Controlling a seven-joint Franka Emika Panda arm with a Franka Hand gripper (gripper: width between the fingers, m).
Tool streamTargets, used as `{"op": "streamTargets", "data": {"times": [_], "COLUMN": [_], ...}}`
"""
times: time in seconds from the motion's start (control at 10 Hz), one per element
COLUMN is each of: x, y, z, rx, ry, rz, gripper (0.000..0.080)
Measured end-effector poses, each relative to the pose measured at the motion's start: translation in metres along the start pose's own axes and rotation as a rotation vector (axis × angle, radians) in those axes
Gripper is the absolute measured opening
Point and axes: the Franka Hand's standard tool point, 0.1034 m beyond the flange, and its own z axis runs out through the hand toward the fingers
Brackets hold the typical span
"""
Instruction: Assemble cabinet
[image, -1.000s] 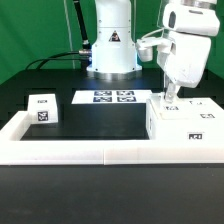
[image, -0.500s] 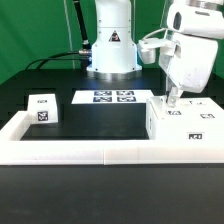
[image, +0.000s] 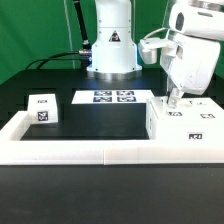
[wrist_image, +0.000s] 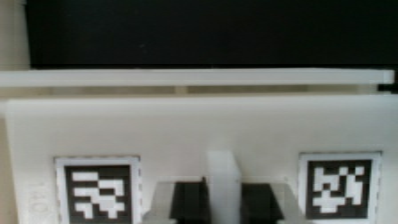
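You see the white plastic box-shaped cabinet (image: 186, 122) on the black tabletop (image: 100, 120) at the exterior view's right, against the low white rail frame (image: 80, 150). The pincer (image: 171, 100) is at its top, dark fingers (wrist_image: 185, 203) narrow, 1 either side of a thin white rib (wrist_image: 221, 168) between 2 square tags (wrist_image: 100, 188); whether they clamp it, cannot tell.

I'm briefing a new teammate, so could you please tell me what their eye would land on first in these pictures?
The big white arm at the exterior view's right stands out first, its gripper down at the top of the cabinet. Then comes the small tagged block, at that view's left beside the end of the white rail frame, and the marker board near the middle.
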Motion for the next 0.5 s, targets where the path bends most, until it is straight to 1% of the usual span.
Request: {"op": "streamTargets", "data": {"times": [0.1,0.2,0.3,0.5], "x": [0.0001,-0.0004,-0.0019,-0.0019], "y": [0.0037,0.0065,0.0076,0.0089], "z": [-0.0003,-0.0002,-0.0010,-0.0011], "rx": [-0.014,-0.038,-0.047,-0.043], "ry": [0.009,0.024,0.033,0.038], "rz": [0.005,0.014,0.023,0.032], "gripper": [0.0070,0.0070,0.0071,0.0071]}}
